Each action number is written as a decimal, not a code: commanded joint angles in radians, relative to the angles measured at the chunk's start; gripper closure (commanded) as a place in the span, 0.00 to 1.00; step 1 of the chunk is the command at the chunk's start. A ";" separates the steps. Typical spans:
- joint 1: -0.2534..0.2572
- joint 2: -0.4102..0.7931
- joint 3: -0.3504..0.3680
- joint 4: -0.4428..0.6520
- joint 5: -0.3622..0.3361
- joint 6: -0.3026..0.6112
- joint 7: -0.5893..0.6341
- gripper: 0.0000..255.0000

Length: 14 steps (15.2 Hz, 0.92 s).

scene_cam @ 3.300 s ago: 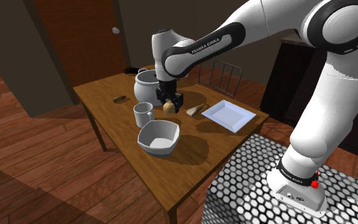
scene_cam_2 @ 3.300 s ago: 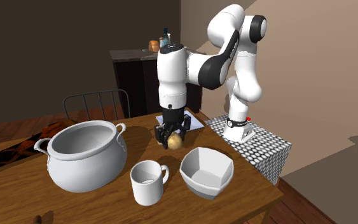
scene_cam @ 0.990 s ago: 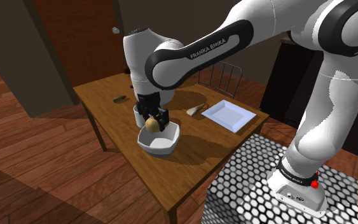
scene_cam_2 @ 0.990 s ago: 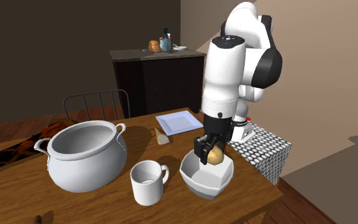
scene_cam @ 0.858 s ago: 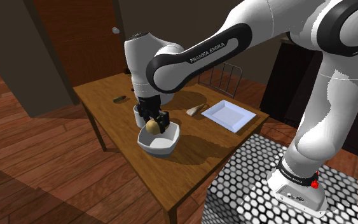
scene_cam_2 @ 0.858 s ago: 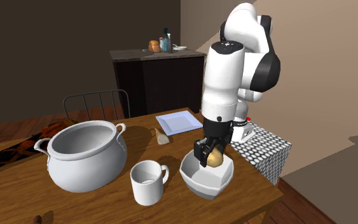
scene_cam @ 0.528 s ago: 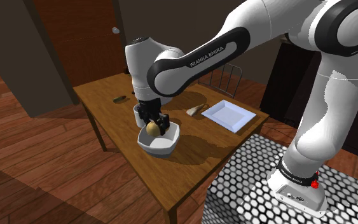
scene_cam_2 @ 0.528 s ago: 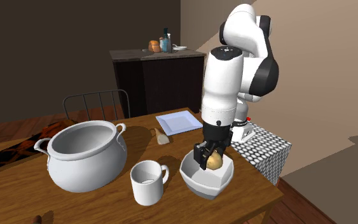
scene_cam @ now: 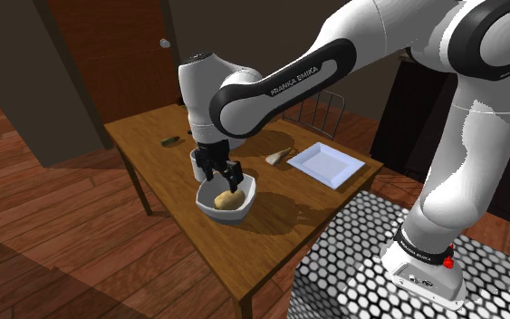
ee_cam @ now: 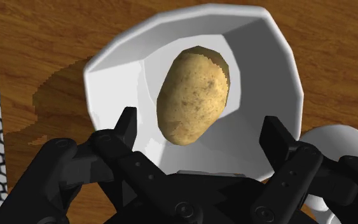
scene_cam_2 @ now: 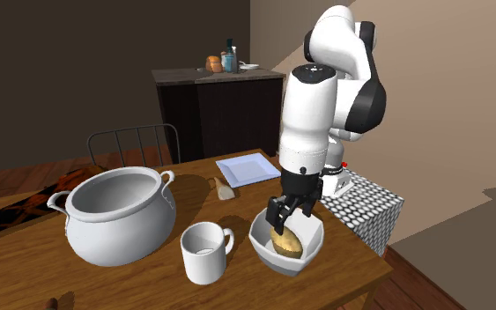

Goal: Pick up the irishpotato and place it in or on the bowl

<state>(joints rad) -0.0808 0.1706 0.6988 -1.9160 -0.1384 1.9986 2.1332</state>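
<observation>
Black two-finger gripper (scene_cam: 223,174) (scene_cam_2: 287,211) (ee_cam: 201,127) hangs just above white angular bowl (scene_cam: 244,210) (scene_cam_2: 306,255) (ee_cam: 273,57), jaws apart, gripping nothing. Tan speckled potato (scene_cam: 229,198) (scene_cam_2: 285,240) (ee_cam: 192,94) lies inside bowl, clear of fingers (ee_cam: 126,127). Bowl sits on brown wooden table (scene_cam: 271,217) near long edge at shoulder view's lower left, approx. mid-edge, w/ white mug (scene_cam_2: 205,253) just beside it. White two-handled pot (scene_cam_2: 114,216) & white square plate (scene_cam: 325,163) stand further in.

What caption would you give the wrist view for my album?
Open end effector hangs above the potato lying inside the white bowl.
</observation>
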 commanded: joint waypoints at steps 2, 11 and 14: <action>0.000 0.000 0.000 0.000 0.000 0.000 0.000 0.00; -0.003 -0.032 0.007 0.096 0.027 -0.120 -0.019 0.00; -0.003 -0.032 0.007 0.096 0.027 -0.119 -0.019 0.00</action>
